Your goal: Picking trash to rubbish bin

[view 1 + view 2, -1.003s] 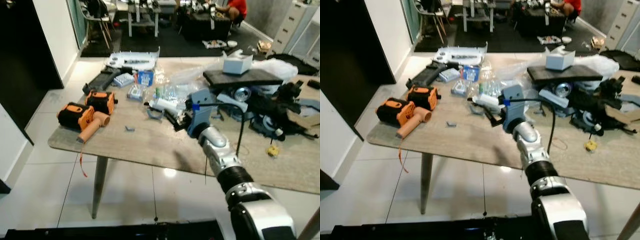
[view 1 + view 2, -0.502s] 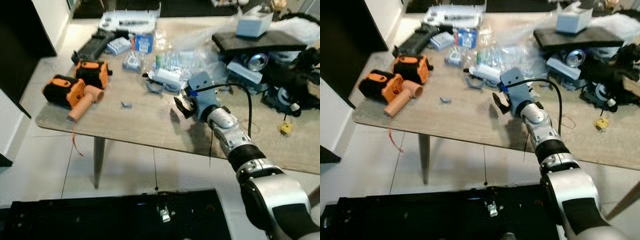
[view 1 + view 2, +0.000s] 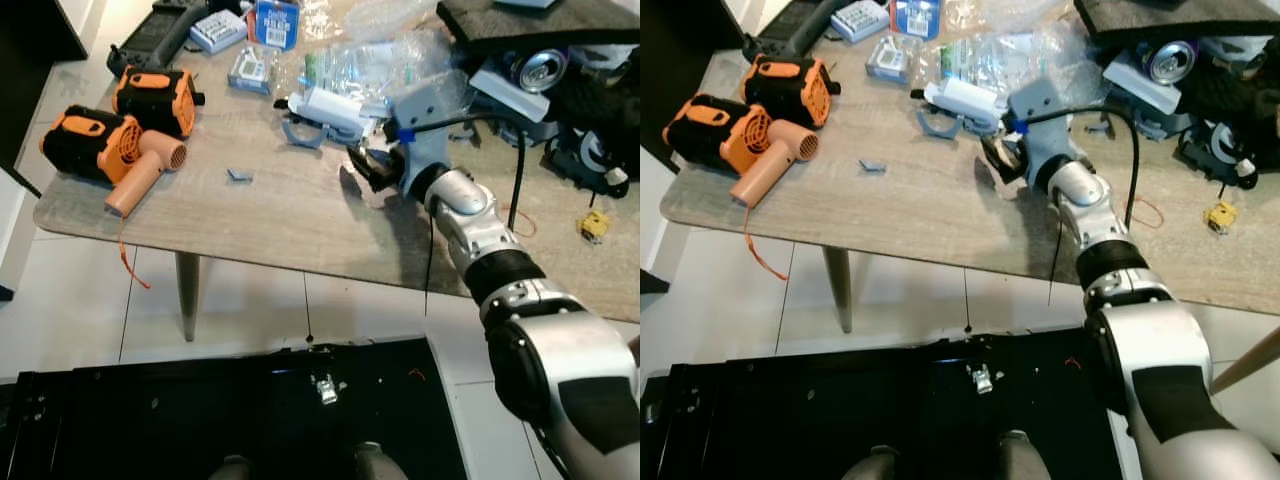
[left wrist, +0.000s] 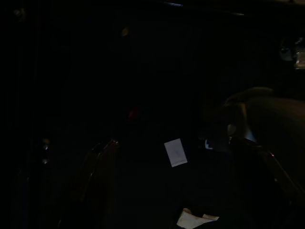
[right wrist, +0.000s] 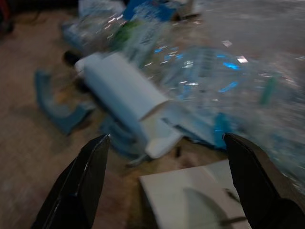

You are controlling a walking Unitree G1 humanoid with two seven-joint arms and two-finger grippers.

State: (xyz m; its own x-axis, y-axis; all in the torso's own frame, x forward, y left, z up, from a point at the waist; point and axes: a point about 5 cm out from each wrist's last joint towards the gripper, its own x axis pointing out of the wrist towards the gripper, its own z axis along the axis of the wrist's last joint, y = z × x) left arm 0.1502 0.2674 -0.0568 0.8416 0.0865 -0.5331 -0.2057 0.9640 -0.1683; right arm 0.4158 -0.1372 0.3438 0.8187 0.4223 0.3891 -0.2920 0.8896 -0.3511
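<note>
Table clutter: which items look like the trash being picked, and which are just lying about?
Job, as far as can be judged: right gripper, open; white box; crumpled clear plastic.

Lying about: two orange tools; drink can; blue packet; table.

Table (image 3: 290, 215) carries all items. Two blowers (image 3: 105, 150) lie at its left end, one behind the other. A small clip (image 3: 239, 175) lies alone near the table's middle. Right of it, the right tool (image 3: 368, 168) hovers just above the table, fingers spread. Directly behind the tool lies a white box (image 3: 330, 108), with a curved bracket (image 3: 300, 133) just left of it and plastic bags (image 3: 370, 65) behind. A can (image 3: 538, 68) sits far right.
</note>
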